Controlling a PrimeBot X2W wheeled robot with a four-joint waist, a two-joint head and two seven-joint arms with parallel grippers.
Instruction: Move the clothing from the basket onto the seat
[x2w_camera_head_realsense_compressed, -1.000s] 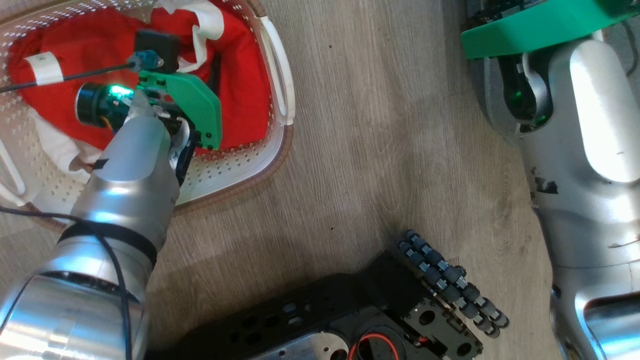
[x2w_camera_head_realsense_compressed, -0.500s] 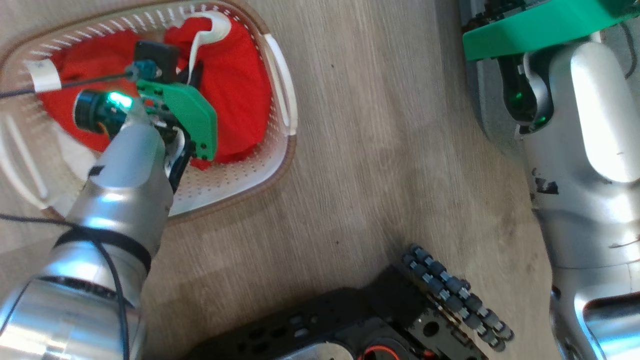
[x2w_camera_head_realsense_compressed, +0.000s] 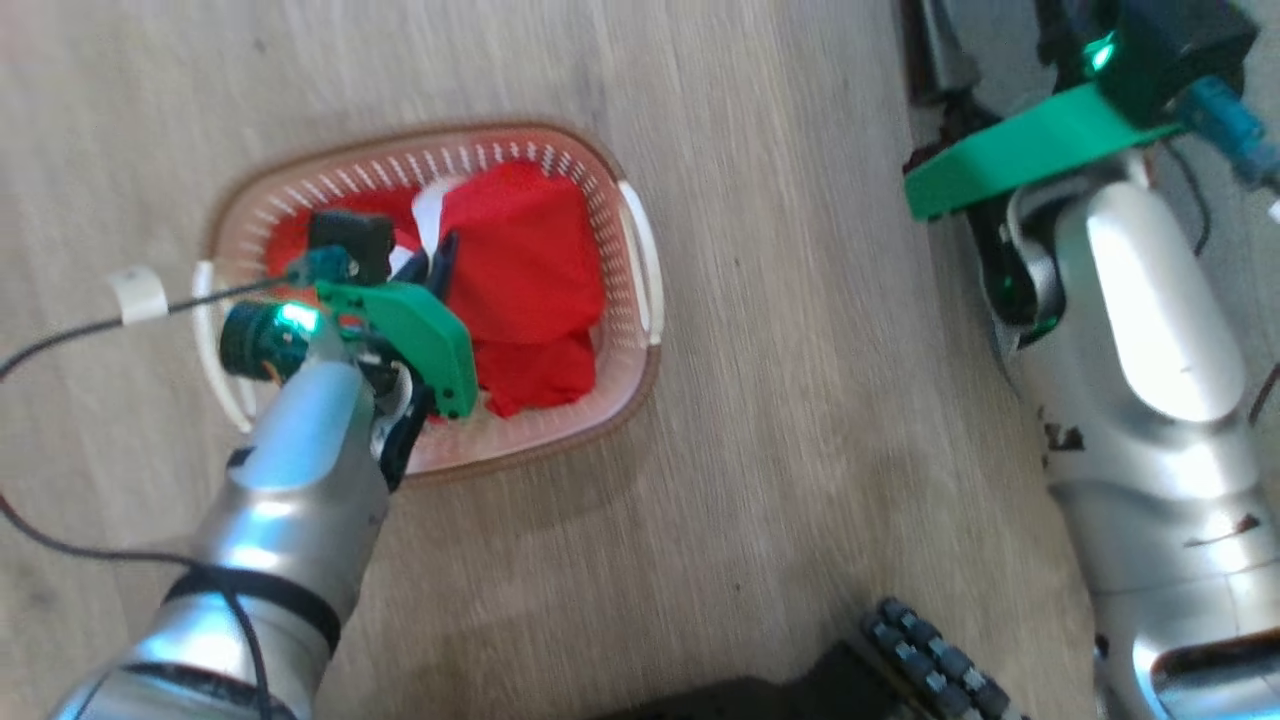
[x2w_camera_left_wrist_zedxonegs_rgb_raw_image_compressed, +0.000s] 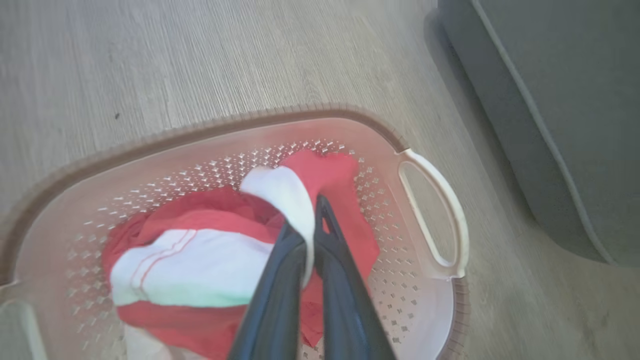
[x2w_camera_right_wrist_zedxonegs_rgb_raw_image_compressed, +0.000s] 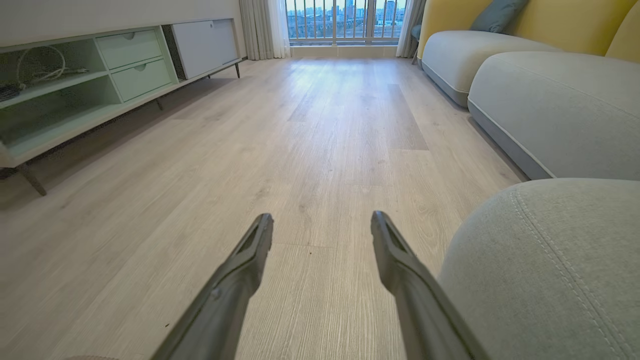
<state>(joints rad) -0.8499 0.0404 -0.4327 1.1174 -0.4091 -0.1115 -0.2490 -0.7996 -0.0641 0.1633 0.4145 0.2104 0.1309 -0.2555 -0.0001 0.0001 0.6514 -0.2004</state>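
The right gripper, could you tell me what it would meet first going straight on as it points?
Likely nothing near: the right gripper points along open floor toward the far window; the seat lies beside that line.

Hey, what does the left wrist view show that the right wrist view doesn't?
Left wrist view: the basket holding the clothing, with the left end effector shut on a white band of it. Right wrist view: the right end effector open above the wooden floor, a pale cabinet, a window. Both: that floor and the grey seat.
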